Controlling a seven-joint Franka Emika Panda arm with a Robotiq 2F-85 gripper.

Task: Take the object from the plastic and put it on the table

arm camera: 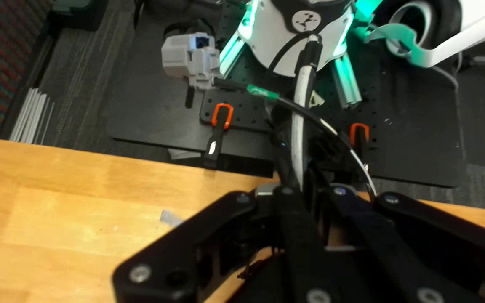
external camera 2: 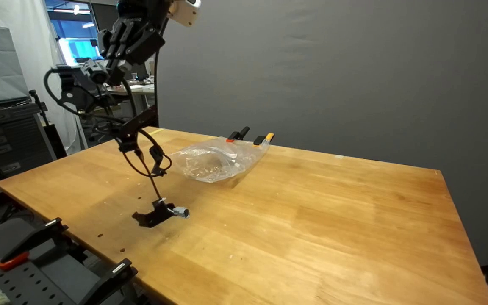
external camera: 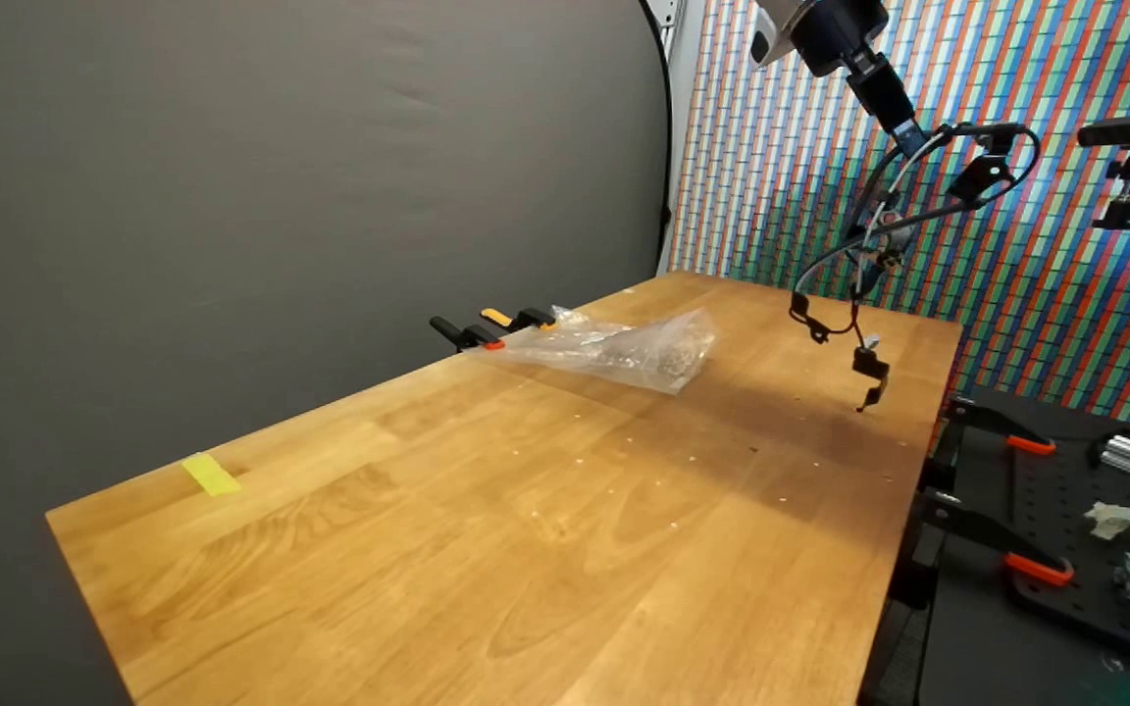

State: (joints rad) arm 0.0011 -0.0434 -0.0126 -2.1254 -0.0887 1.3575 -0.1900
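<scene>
The black cable harness point(external camera 2: 129, 140) hangs in loops above the table point(external camera: 526, 588), pinched at its upper part by the gripper point(external camera: 908, 137), whose fingers stand narrow around it; whether its lowest connector point(external camera 2: 159, 214) touches the table, I cannot tell. The arm point(external camera: 825, 34) reaches in high, its gripper slanting downward. Apart from the harness, a clear, crumpled plastic bag point(external camera 2: 214, 159) lies at the table's edge, held by 2 clamps point(external camera 2: 259, 140).

Plastic point(external camera 2: 211, 164) lies on the table point(external camera 2: 333, 220), clamps point(external camera 2: 235, 136) at its edge; wiring harness point(external camera 2: 136, 125) hangs below fingers point(external camera: 884, 93).
</scene>
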